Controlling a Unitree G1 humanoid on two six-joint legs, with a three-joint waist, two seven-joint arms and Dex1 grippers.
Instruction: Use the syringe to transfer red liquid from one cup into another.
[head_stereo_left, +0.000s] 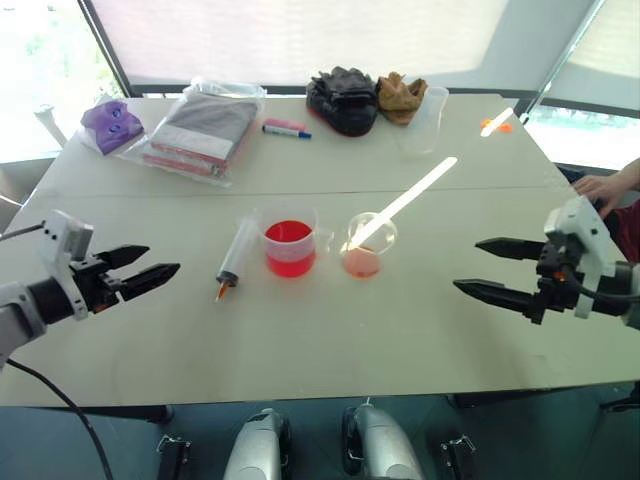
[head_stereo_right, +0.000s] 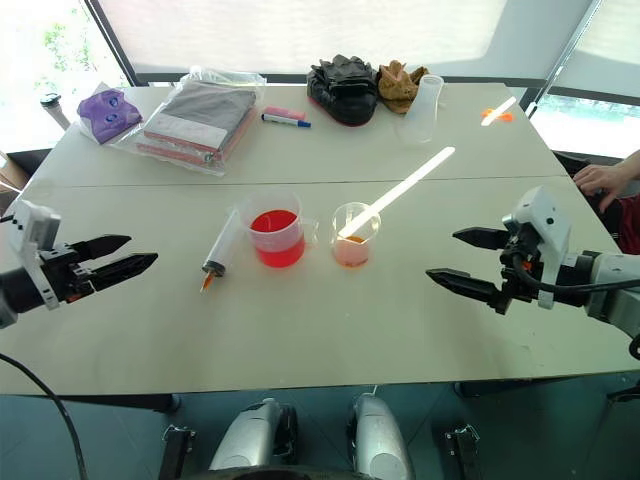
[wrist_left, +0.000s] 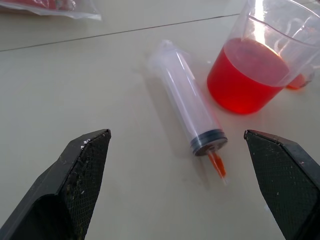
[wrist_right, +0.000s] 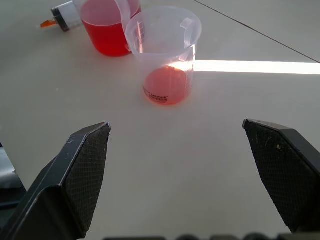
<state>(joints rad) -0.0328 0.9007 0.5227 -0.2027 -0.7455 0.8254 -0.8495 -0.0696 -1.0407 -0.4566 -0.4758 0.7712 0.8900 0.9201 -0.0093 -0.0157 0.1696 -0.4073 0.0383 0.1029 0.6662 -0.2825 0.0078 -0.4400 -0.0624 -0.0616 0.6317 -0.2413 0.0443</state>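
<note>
Syringe (head_stereo_left: 233, 262): lies flat on the desk (head_stereo_left: 300, 340), near the middle, empty, orange tip toward the near edge, barrel angled away to the far right; plunger seal dark, pushed in to the tip end. Beaker (head_stereo_left: 290, 245): stands upright just right of the syringe, handle and spout on its right side, holding red liquid (head_stereo_left: 289, 240) to roughly half its height. Small cup (head_stereo_left: 366, 245): upright just right of the beaker, close but apart, a shallow pale pink-orange pool at its bottom, a stripe of sunlight crossing its rim. Left pincer (head_stereo_left: 150, 266): hovers above the desk at the left, jaws wide and empty, pointing right toward the syringe, which lies well apart to its right; in the left wrist view the syringe (wrist_left: 192, 112) sits ahead between the two fingers. Right pincer (head_stereo_left: 480, 265): hovers at the right, jaws wide and empty, pointing left, the small cup well apart to its left and centred ahead in the right wrist view. Far side of the desk: clear bag of flat packs (head_stereo_left: 200, 130), purple item (head_stereo_left: 112, 122), marker pen (head_stereo_left: 287, 131), black and brown gloves (head_stereo_left: 360, 98), tall clear cup (head_stereo_left: 428, 118). A person's hand (head_stereo_left: 603, 187) rests at the right edge.
</note>
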